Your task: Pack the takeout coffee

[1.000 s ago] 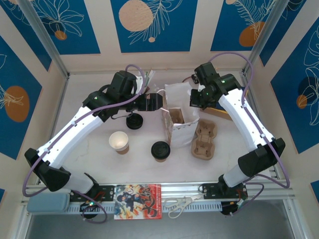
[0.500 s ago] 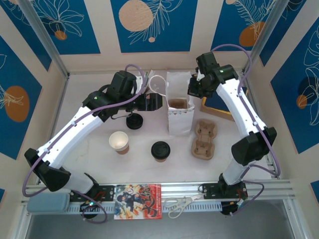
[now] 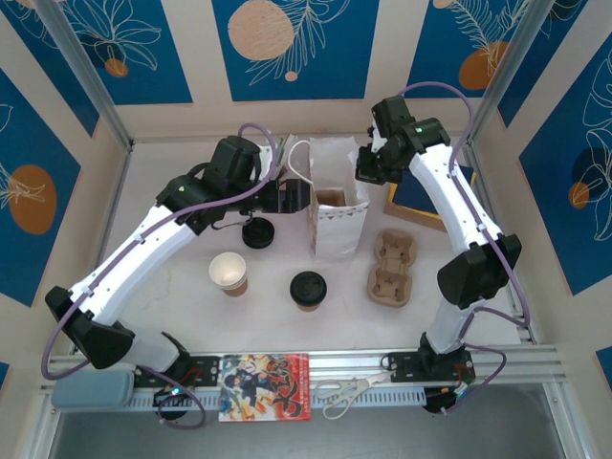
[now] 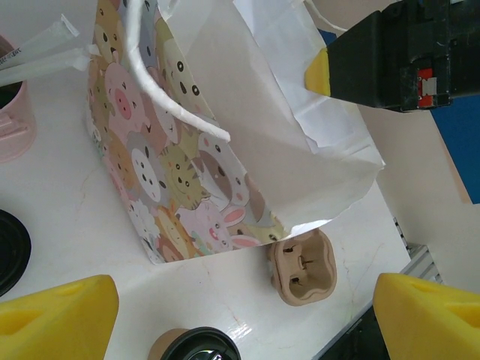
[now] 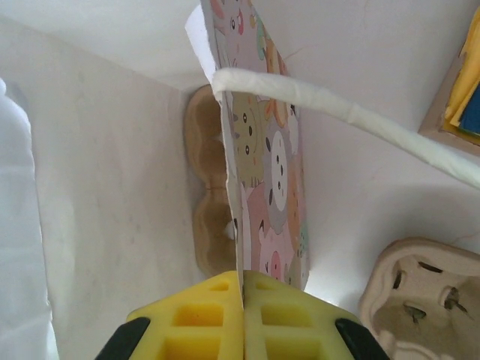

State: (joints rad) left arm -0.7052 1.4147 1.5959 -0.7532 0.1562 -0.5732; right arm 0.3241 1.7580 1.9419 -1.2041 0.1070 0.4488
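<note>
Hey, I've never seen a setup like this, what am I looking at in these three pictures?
These are two robot arms bolted at the edge of a white table. One picture looks down from above; the other two come from a camera on each wrist. The right tool is shut, pinching the top edge of the animal-print paper bag standing mid-table. The left tool is open beside the bag, holding nothing. Also on the table: a kraft-brown round paper cup and a moulded pulp cup carrier.

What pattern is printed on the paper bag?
The bag shows pastel cartoon animals, clearest in left wrist view.
</note>
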